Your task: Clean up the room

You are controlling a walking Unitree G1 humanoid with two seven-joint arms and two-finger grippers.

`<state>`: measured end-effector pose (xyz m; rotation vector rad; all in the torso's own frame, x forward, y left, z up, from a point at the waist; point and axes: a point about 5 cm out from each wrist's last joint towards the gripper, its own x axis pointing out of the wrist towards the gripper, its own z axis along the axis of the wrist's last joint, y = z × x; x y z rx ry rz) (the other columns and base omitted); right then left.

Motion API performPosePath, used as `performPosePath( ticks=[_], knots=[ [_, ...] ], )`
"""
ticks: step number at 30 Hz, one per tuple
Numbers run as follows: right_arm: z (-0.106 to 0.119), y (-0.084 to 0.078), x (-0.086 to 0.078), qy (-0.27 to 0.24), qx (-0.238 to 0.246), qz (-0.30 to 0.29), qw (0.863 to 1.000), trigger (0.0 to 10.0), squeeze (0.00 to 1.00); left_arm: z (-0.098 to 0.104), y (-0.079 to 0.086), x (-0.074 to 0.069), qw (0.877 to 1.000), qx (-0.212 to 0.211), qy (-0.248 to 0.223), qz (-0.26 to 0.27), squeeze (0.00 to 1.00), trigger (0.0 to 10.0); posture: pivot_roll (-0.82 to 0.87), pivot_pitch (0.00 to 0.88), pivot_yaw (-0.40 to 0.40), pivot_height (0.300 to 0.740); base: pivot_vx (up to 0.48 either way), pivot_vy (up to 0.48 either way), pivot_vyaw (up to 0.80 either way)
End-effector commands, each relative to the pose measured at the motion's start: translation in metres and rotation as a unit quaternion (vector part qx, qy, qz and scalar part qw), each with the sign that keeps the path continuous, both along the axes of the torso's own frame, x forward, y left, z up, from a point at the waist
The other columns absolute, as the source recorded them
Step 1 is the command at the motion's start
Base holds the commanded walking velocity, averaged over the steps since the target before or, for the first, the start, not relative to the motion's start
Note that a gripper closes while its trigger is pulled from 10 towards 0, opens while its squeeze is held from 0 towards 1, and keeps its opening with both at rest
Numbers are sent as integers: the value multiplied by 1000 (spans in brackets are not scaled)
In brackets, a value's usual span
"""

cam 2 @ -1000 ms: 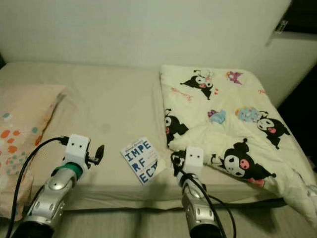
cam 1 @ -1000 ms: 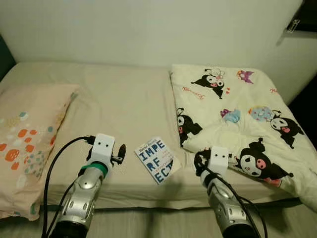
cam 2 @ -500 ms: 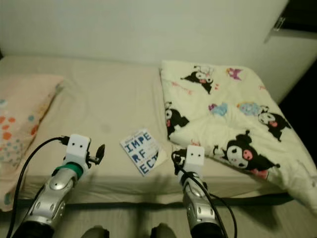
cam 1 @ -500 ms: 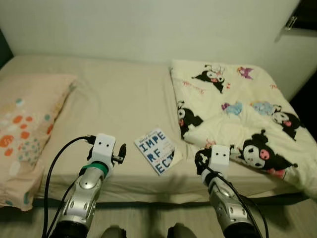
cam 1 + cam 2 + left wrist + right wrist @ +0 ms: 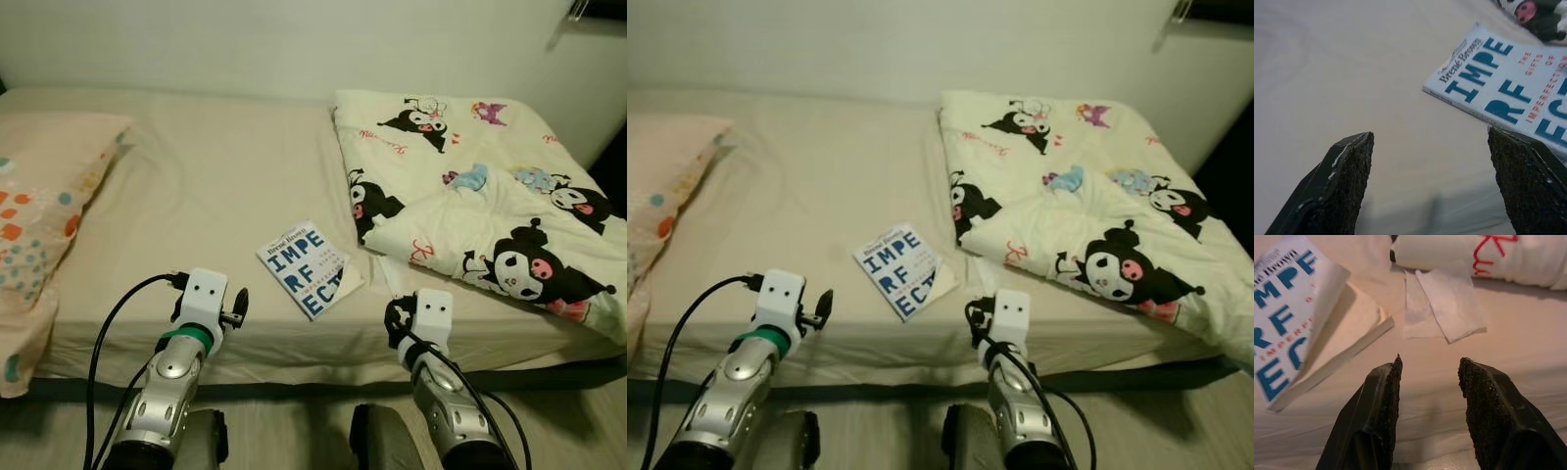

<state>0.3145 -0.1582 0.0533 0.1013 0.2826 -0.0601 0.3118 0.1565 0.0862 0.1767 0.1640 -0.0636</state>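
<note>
Book (image 5: 307, 277) unmoved on bed (image 5: 196, 206); camera shifted. Left gripper (image 5: 1435, 186) jaws wide, right gripper (image 5: 1429, 382) jaws parted, both empty.

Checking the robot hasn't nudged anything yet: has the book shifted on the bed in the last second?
No. The book lies at the same spot beside the quilt edge; the camera has moved.
</note>
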Motion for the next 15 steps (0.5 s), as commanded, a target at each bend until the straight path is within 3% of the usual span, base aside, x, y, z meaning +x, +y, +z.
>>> performPosePath(
  ticks=[1,6,7,12,15],
  knots=[
    [-1,0,0,2,-1,1,1000,10000,0,-2,0,-2,1000,3,1,0,0,10000,76,12,-29,566,0,0,0],
    [4,7,8,-3,5,15,1000,10000,0,-6,4,-6,1000,12,4,5,0,10000,80,30,-35,566,0,0,0],
    [8,10,14,-8,15,15,1000,10000,0,-8,6,-9,999,34,5,0,0,10000,82,34,-37,566,0,0,0],
    [9,11,16,-10,18,14,1000,10000,0,-9,7,-10,999,43,5,-4,0,10000,82,34,-37,566,0,0,0],
    [14,16,28,0,55,9,998,10000,0,-15,15,-18,997,73,13,-14,0,10000,95,60,-46,566,0,0,0]
  ],
)
